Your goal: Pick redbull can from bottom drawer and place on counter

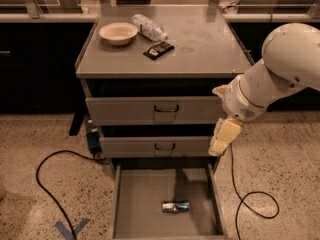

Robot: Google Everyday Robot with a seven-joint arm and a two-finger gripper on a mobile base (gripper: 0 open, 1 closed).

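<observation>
The redbull can [175, 206] lies on its side on the floor of the open bottom drawer [135, 209], right of the middle. The gripper [222, 138] hangs from the white arm at the cabinet's right side, level with the middle drawer and well above the can. The counter [200, 44] is the grey top of the cabinet, above and to the left of the gripper.
On the counter stand a cream bowl [118, 33], a clear plastic bottle [148, 27] lying down and a dark flat packet [158, 50]. The two upper drawers [160, 110] are closed. Black cables [50, 184] lie on the speckled floor on both sides.
</observation>
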